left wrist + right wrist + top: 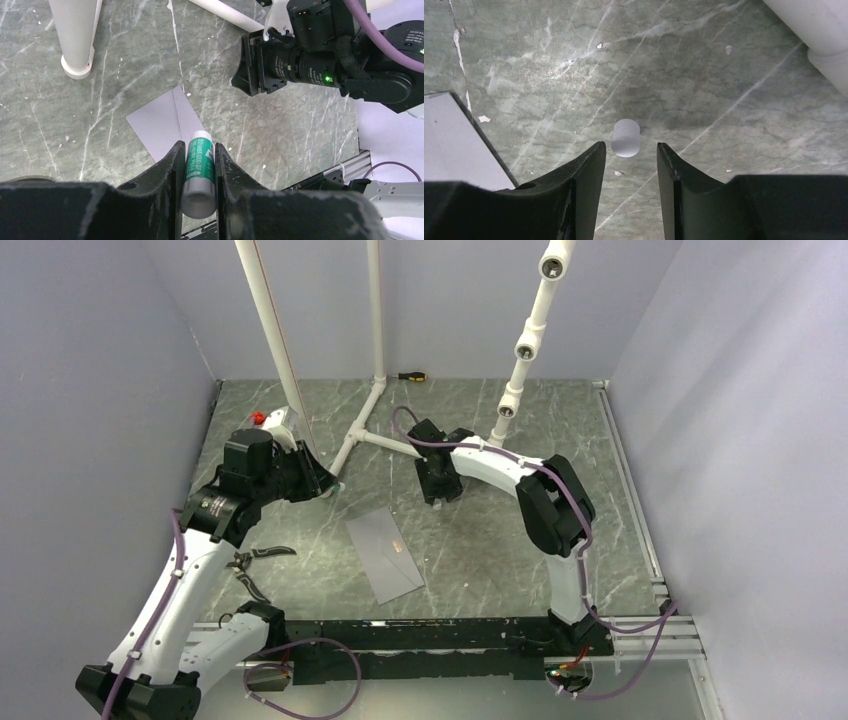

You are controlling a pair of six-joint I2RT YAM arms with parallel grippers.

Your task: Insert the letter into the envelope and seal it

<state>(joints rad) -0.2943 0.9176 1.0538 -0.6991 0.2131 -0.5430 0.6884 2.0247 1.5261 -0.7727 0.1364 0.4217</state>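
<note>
The envelope (pixel 384 555) lies flat on the marbled green desk (pixel 480 550), just below the middle of the overhead view. It sits slanted, one short end toward the upper left and the other toward the lower right. Both arms reach in past its upper end. The left claw (pixel 328 483) is up and left of it, and the right claw (pixel 440 492) is up and right. Neither touches the paper.

The overhead view is too far off to show what either claw carries, but the wrist cameras show it. In the left wrist view the left claw (pixel 197 146) is narrow and clamped on a glue stick (pixel 199 170), a white tube with a green label held lengthwise between the fingers. The grey envelope shows on the desk beyond the tube, in the middle of that frame. The right arm's dark claw fills the upper right.

In the right wrist view the right claw (pixel 630 147) has its fingers standing apart and grips nothing. A small white ribbed cap (pixel 626 138) lies on the desk at frame centre, just past the fingertips and in line with the gap. The overhead view shows the cap only as a small white spot. One corner of the envelope enters at the left edge, and a white pipe (pixel 819 30) crosses the upper right corner.
</note>
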